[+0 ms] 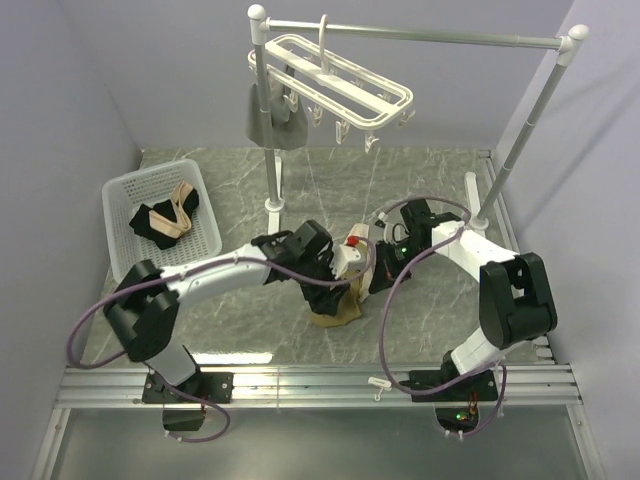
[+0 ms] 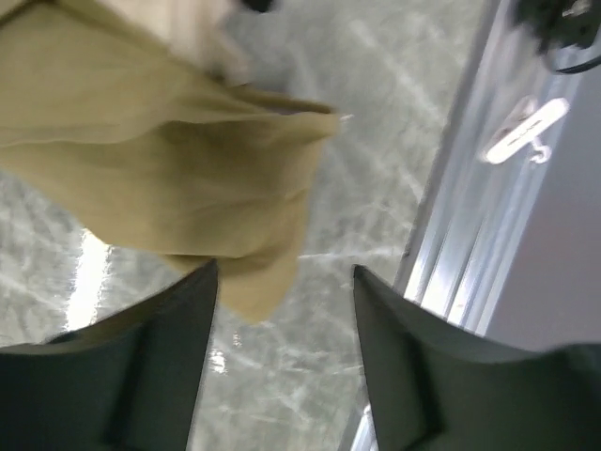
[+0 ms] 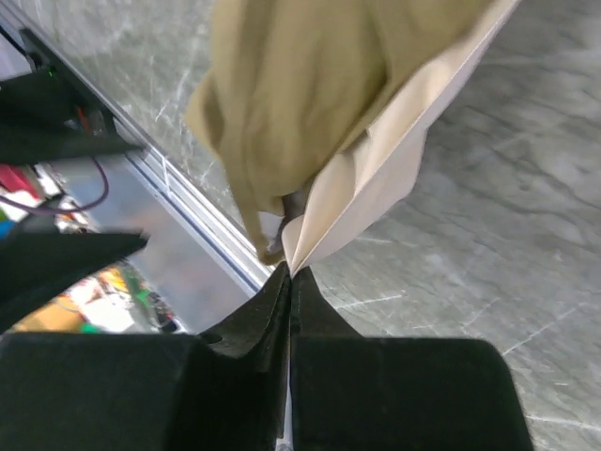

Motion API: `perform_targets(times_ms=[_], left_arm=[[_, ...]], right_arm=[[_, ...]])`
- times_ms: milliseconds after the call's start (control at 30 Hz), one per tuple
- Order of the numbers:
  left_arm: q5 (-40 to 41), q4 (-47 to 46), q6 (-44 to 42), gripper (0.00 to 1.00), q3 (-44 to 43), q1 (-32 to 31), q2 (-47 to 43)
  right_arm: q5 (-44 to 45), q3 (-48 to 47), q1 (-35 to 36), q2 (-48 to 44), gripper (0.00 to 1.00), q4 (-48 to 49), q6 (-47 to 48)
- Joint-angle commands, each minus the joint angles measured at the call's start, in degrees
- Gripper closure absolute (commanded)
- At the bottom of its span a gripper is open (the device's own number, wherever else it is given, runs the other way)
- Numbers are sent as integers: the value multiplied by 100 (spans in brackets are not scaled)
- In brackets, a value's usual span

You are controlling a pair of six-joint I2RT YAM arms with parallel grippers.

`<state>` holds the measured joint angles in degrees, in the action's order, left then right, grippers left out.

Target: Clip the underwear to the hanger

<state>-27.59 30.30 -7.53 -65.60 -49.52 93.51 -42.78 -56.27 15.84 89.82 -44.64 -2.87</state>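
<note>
The tan underwear [image 1: 336, 306] hangs bunched between the two grippers at the table's middle, its lower end near the marble top. My right gripper [image 1: 378, 268] is shut on the edge of its pale waistband [image 3: 376, 178], with the tan fabric [image 3: 300, 85] drooping beyond my right gripper's tips [image 3: 289, 271]. My left gripper [image 1: 350, 262] is open. In the left wrist view the underwear [image 2: 169, 160] hangs just beyond that gripper [image 2: 284, 272], not between the fingers. The white hanger [image 1: 340, 88] hangs by its hook from the rail at the back, its clips dangling.
The silver rail stand [image 1: 420, 38] spans the back, and its post [image 1: 272, 175] stands behind the grippers. A grey garment [image 1: 268, 122] is clipped to the hanger's left end. A white basket [image 1: 120, 200] at the left holds black and beige cloth [image 1: 165, 222]. A loose white clip [image 1: 378, 383] lies on the front aluminium rail.
</note>
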Motion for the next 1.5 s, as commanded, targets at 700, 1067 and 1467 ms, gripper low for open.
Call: perform_targets(times_ms=[700, 1067, 1467], left_arm=[[2548, -1773, 1430, 44, -242, -1482, 677], [2215, -677, 1018, 100, 407, -939, -551], [2257, 731, -933, 100, 1409, -305, -1275]], right_arm=[[-740, 336, -546, 246, 100, 158, -337], [-170, 240, -924, 211, 100, -167, 119], [1051, -928, -1188, 861, 100, -1501, 1068]])
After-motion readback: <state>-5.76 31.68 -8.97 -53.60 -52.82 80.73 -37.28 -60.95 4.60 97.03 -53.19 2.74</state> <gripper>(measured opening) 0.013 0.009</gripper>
